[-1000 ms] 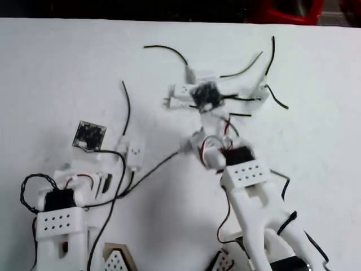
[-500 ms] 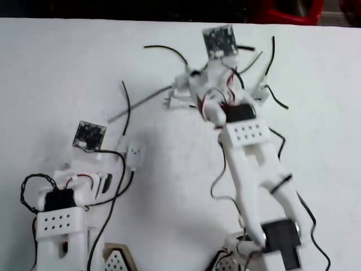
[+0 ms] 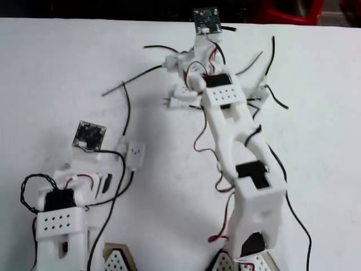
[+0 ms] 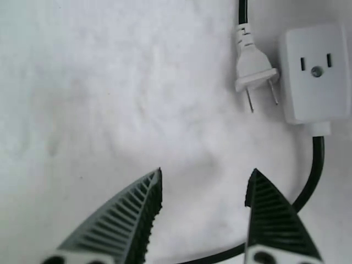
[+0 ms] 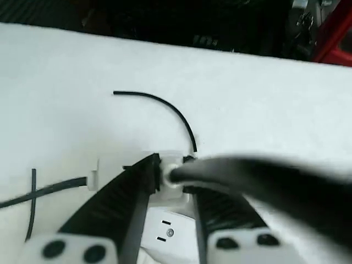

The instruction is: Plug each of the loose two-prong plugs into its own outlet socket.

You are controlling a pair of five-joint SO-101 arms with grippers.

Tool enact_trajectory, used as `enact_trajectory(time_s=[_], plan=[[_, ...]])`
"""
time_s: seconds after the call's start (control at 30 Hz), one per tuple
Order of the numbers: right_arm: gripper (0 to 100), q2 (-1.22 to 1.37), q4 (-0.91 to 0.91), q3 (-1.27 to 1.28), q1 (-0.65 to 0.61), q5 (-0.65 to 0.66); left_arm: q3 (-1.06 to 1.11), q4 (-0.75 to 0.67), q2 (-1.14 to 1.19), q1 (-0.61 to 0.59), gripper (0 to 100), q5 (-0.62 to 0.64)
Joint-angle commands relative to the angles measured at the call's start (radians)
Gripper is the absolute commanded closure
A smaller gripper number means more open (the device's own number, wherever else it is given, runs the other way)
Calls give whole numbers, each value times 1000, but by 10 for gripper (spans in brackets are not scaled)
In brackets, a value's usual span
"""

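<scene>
Left arm (image 3: 59,217) folded back, left gripper (image 4: 206,179) facing straight down with jaws wide apart; right arm (image 3: 242,147) stretched out long, right gripper (image 5: 172,165) at its far end, jaws pinched on a white plug (image 5: 171,179) between the tips.

Bright, even overhead light washes the white worktop (image 3: 56,68) nearly flat (mild glare, little surface texture). Shadows are soft and faint. In the right wrist view a dark cable (image 5: 264,176) smears toward 3 o'clock, and the room at 12 o'clock lies dim.
</scene>
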Motion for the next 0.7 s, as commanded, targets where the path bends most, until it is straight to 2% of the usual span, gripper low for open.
enact_trajectory(time_s=[0.0,0.23,0.43,0.6,0.67], plan=[[810,42,62,-160,-8,-8,-2,-28,-18,-12,751,-6],[826,58,277,-304,-8,-6,-2,-28,-18,-12,751,-6],[829,2,506,-313,-7,-2,-2,-28,-18,-12,751,-6],[826,77,532,-322,-5,0,-2,-28,-18,-12,751,-6],[828,119,484,-322,-8,-8,-2,-28,-18,-12,751,-6]])
